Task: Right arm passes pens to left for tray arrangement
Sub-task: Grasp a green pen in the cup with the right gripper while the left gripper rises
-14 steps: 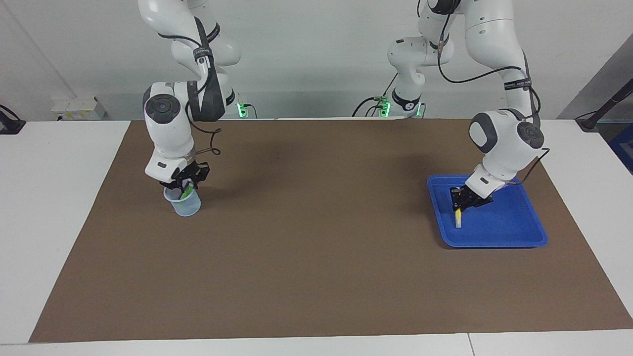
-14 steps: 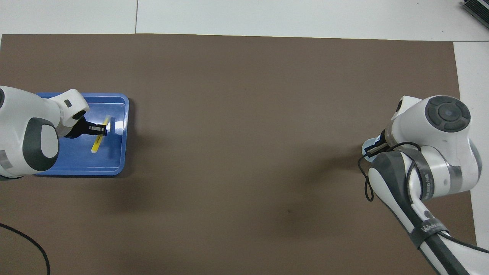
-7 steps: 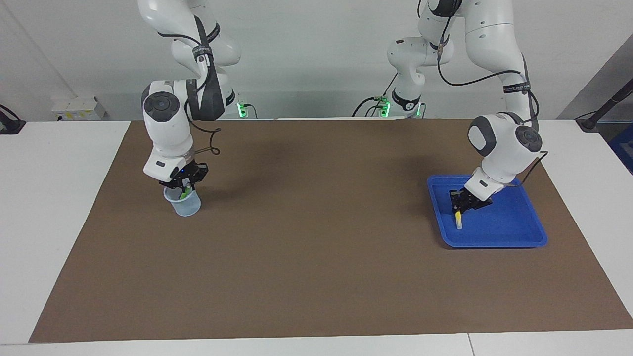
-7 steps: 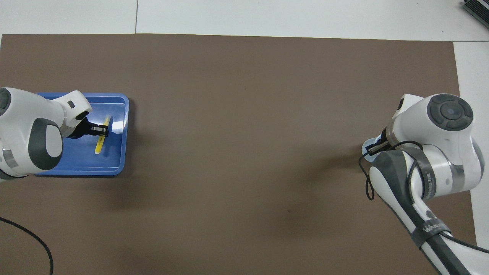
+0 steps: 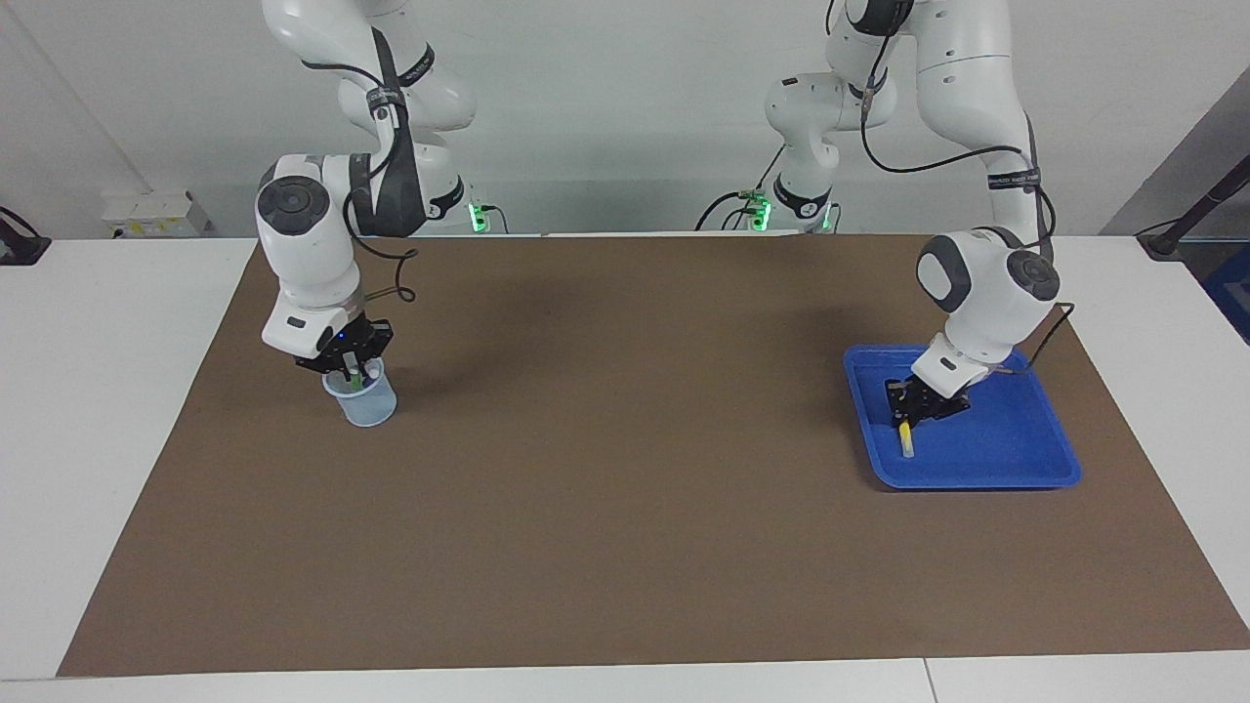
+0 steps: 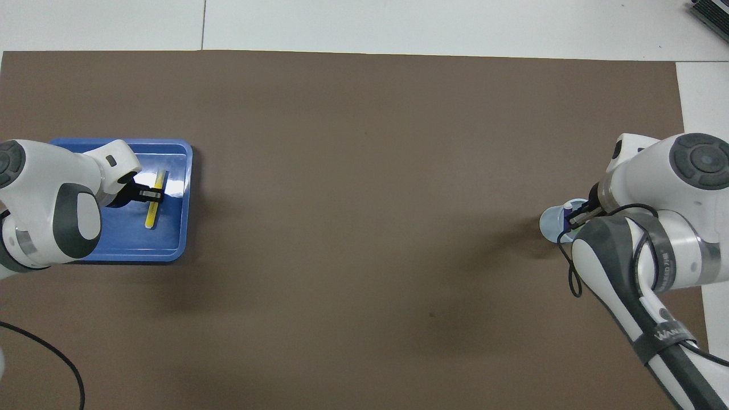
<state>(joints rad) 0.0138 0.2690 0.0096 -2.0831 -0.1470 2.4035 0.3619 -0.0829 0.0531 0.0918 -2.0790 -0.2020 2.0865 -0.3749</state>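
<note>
Altogether, one yellow pen [image 5: 906, 435] over the tray [image 5: 1016, 459], two pens [image 5: 352, 377] in one cup [image 5: 366, 403]

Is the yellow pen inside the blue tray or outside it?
Inside. The yellow pen is within the rim of the blue tray, its middle gripped by the left gripper.

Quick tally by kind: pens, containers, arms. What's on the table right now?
Pens: 3 (yellow pen in the blue tray, green pen and purple pen in the cup)
Containers: 2 (blue tray, translucent cup)
Robot arms: 2 (left hand over the tray, right hand at the cup)
Total: 7
</note>
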